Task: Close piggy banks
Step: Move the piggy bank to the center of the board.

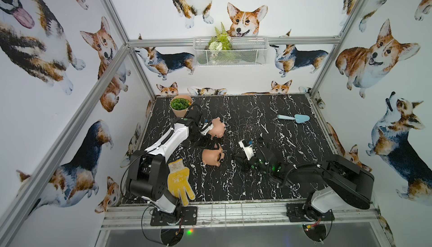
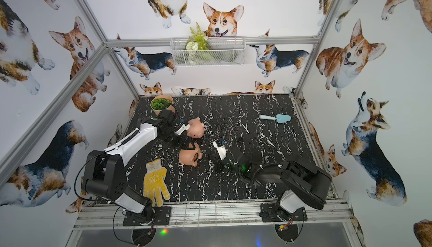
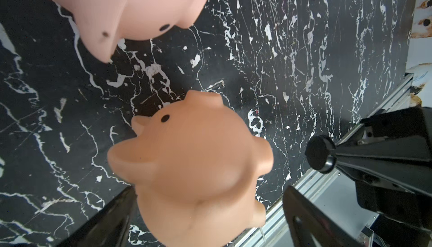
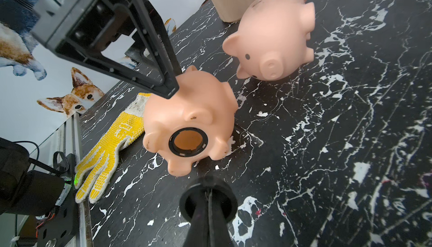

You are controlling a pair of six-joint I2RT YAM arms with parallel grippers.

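one tan piggy bank (image 4: 189, 117) lies empty, plug (image 3: 319, 152) out.

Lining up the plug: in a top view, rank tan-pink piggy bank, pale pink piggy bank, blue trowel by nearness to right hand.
1. Tan-pink plastic piggy bank, facing the right hand.
2. Pale pink piggy bank, farther back.
3. Blue plastic trowel, back right.

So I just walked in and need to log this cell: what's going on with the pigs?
The right pincer is shut on a black plug, poised just short of the open belly hole of the tan-pink piggy bank, which lies on its side. The left pincer is open, straddling that bank. The pale pink piggy bank lies untouched farther back on the table.
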